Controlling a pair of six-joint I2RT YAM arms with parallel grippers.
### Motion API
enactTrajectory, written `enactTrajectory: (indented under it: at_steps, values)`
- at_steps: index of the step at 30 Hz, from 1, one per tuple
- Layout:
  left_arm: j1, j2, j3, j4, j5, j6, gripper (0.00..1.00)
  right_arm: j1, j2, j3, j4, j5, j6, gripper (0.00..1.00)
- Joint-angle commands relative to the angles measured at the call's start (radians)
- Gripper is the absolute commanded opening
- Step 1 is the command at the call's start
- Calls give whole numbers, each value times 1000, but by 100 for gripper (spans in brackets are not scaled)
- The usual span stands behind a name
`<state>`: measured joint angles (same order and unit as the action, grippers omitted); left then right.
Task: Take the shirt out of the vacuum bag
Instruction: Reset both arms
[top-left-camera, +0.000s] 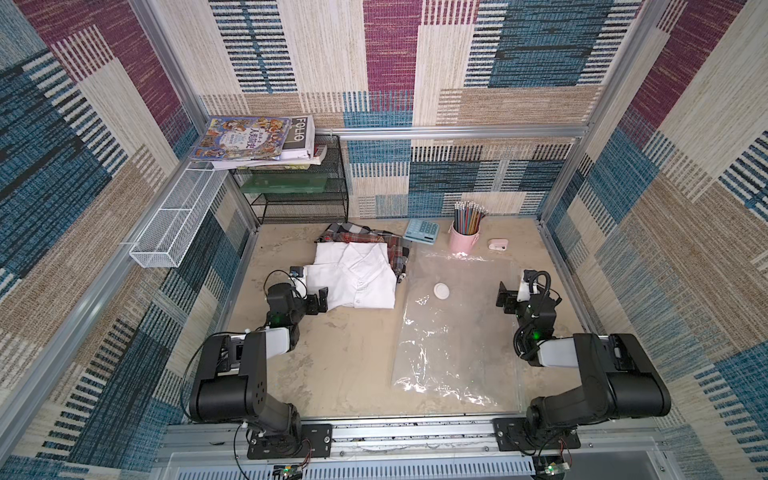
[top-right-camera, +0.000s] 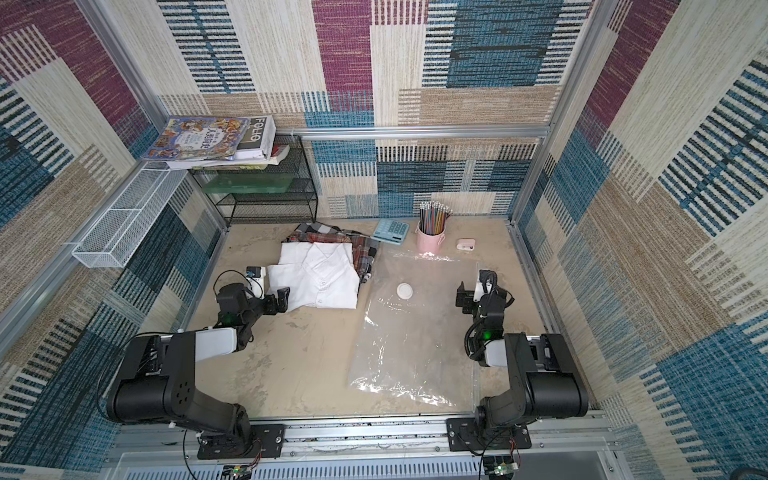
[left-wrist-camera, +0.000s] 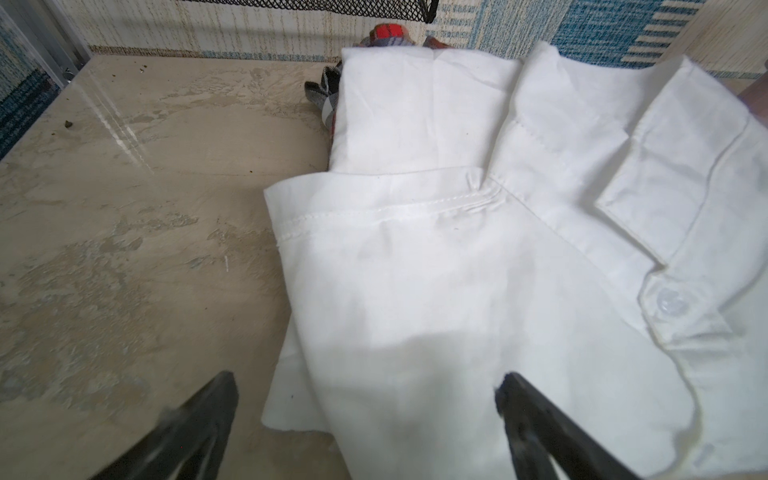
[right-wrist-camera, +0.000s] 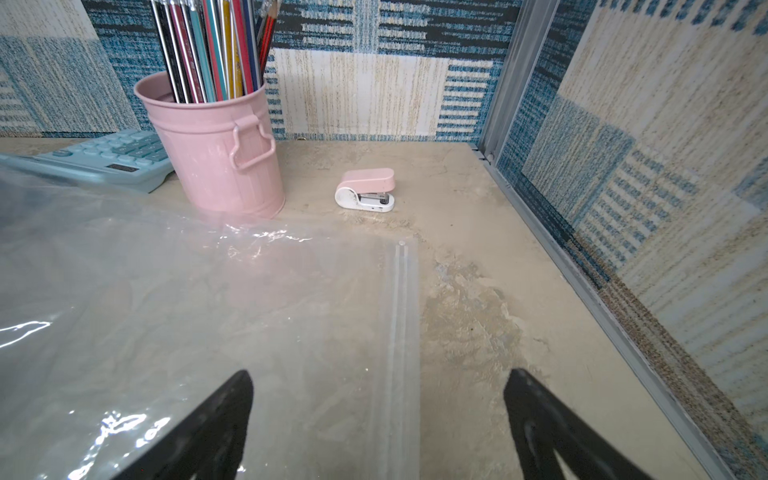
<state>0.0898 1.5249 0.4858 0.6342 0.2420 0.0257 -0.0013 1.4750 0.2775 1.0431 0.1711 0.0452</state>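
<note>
shirt (top-left-camera: 353, 278) lies outside the vacuum bag (top-left-camera: 457, 332), nearer the left tool (top-left-camera: 318, 300), whose jaws stand apart at its edge; right tool (top-left-camera: 504, 298), also apart, straddles the zip strip (right-wrist-camera: 399, 332)

A robot-lab test cell staged as a study desk: aluminium framing (top-left-camera: 457, 132) holds carpet-patterned walls (top-left-camera: 519, 50), with a calculator (top-left-camera: 422, 231), pink pencil cup (top-left-camera: 464, 239), stapler (right-wrist-camera: 365, 190) and books (top-left-camera: 249, 139) on a wire rack (top-left-camera: 299, 199).

Black left arm (top-left-camera: 232, 374) and right arm (top-left-camera: 615, 374), white forearm shells (top-left-camera: 276, 341), green lights (top-left-camera: 274, 320), cables (top-left-camera: 540, 277).
</note>
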Motion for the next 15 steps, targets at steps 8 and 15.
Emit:
enactTrajectory:
  at_steps: [8, 15]
  values:
    - [-1, -2, 3, 19, 3, 7, 99, 0, -3, 1, 22, 4, 2, 96]
    - [-3, -3, 4, 18, 2, 8, 99, 0, 3, 8, 17, 1, 2, 96]
